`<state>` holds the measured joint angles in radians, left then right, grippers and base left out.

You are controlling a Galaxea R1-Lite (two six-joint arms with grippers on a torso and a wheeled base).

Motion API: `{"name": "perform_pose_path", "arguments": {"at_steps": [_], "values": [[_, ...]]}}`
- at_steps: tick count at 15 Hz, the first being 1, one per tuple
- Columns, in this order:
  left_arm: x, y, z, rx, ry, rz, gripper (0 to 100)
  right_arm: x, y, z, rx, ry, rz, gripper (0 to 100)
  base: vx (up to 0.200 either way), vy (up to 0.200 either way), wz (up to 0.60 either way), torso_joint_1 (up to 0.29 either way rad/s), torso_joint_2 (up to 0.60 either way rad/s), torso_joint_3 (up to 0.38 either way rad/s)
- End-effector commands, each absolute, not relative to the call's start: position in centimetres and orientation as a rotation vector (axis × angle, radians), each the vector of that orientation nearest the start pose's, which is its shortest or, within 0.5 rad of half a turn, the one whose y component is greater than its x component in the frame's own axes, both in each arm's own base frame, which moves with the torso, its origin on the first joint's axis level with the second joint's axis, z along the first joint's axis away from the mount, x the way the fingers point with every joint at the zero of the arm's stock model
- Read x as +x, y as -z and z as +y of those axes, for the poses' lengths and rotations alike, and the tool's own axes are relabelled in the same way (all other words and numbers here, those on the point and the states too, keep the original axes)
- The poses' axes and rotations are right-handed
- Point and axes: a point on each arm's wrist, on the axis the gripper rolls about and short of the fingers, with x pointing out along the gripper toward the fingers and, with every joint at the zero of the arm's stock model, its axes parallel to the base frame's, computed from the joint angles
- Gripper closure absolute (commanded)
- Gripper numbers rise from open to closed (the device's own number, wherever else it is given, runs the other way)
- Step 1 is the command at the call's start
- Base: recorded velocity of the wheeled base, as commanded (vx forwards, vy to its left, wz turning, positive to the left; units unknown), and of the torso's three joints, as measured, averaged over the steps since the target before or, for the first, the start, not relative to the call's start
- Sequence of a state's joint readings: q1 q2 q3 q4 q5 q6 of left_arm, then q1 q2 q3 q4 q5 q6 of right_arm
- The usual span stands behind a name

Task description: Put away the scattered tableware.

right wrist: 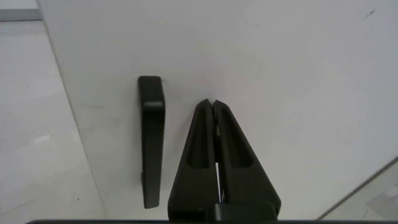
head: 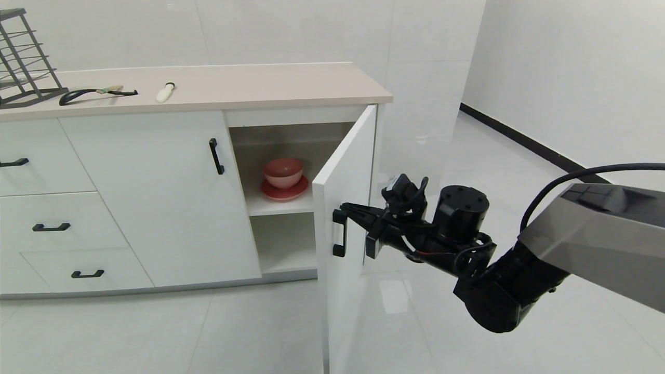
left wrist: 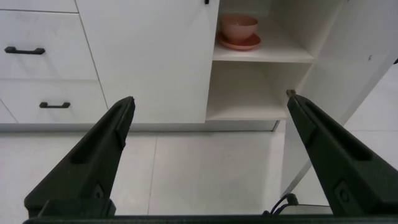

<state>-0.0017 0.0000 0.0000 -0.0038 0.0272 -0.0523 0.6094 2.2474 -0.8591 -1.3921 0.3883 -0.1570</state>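
White cabinet, door (head: pixel 345 166) swung open: a pink bowl (head: pixel 283 171) sits on a red plate (head: pixel 283 192) on the upper shelf (head: pixel 270 208), right gripper (head: pixel 347 209) by the handle (head: pixel 338 234). Left wrist: left gripper (left wrist: pixel 209 97) spread wide above the floor (left wrist: pixel 205 174). Right wrist: fingers pressed together, just beside the handle.

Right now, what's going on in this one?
The right gripper is shut, its tips at the face of the open cabinet door just beside the handle, not around it. The left gripper hangs open, facing the cabinet and holding nothing. A bowl sits on a plate on the upper shelf. A dark utensil and a white-handled tool lie on the counter, not yet put away.
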Motion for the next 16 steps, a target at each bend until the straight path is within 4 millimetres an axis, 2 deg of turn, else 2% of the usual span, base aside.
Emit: {"name": "perform_pose_path", "arguments": {"at_steps": [1,6,9,14,15,16], "values": [[-2.3,-7.6,0.1,-0.054,-0.026,-0.005,0,32.6,-6.7,24.6,-0.142,-1.009,-0.09,100,0.0,0.0,0.0,0.0,0.0,0.0],[-2.3,-7.6,0.1,-0.054,-0.026,-0.005,0,35.0,-4.8,27.0,-0.134,-1.019,-0.135,100,0.0,0.0,0.0,0.0,0.0,0.0],[-2.3,-7.6,0.1,-0.054,-0.026,-0.005,0,36.4,-5.2,28.8,-0.114,-1.022,-0.21,100,0.0,0.0,0.0,0.0,0.0,0.0],[-2.3,-7.6,0.1,-0.054,-0.026,-0.005,0,38.4,-3.9,30.1,-0.1,-1.01,-0.261,100,0.0,0.0,0.0,0.0,0.0,0.0],[-2.3,-7.6,0.1,-0.054,-0.026,-0.005,0,38.4,-4.3,29.9,-0.099,-1.007,-0.27,100,0.0,0.0,0.0,0.0,0.0,0.0],[-2.3,-7.6,0.1,-0.054,-0.026,-0.005,0,38.4,-6.9,29.0,-0.093,-0.987,-0.316,100,0.0,0.0,0.0,0.0,0.0,0.0]]}}
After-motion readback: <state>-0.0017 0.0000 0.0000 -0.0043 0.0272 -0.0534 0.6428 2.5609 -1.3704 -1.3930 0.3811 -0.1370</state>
